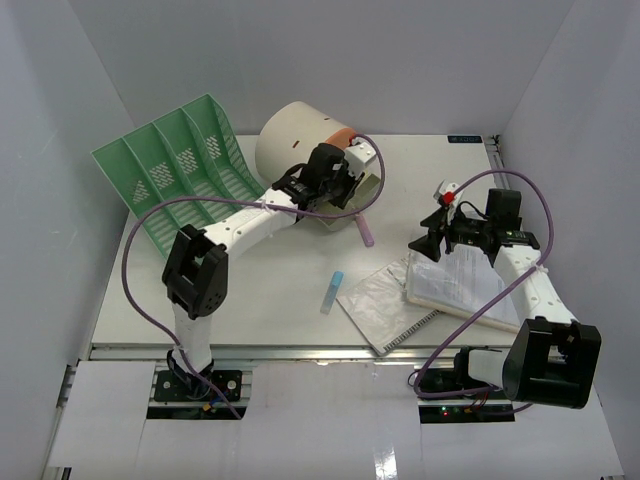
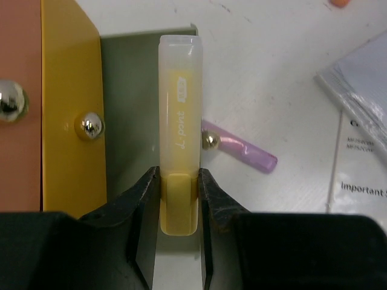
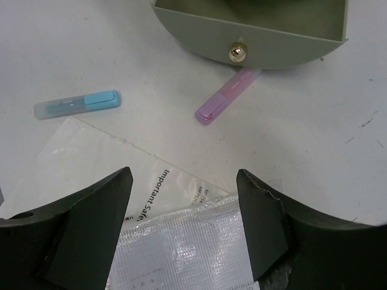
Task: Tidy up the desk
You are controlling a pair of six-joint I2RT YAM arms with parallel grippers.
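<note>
On the white desk (image 1: 270, 300), my left gripper (image 2: 179, 181) is shut on the lower end of a yellow highlighter (image 2: 179, 109). The pen points away from me, over the open grey drawer (image 2: 130, 90) of the cream drum unit (image 1: 290, 135). A purple highlighter (image 2: 242, 149) lies on the desk just outside the drawer front (image 3: 266, 48). A blue highlighter (image 3: 78, 104) lies farther out, near mid-desk (image 1: 332, 291). My right gripper (image 3: 184, 181) is open, with nothing between its fingers. It hovers over a clear mesh pouch (image 3: 193, 248) and a printed sheet (image 3: 148, 187).
A green slotted file rack (image 1: 175, 170) leans at the back left beside the drum unit. A plastic sleeve (image 1: 385, 305) and a booklet (image 1: 450, 285) lie at the front right under the right arm. An orange and a yellow drawer face (image 2: 66, 109) stand left of the open drawer.
</note>
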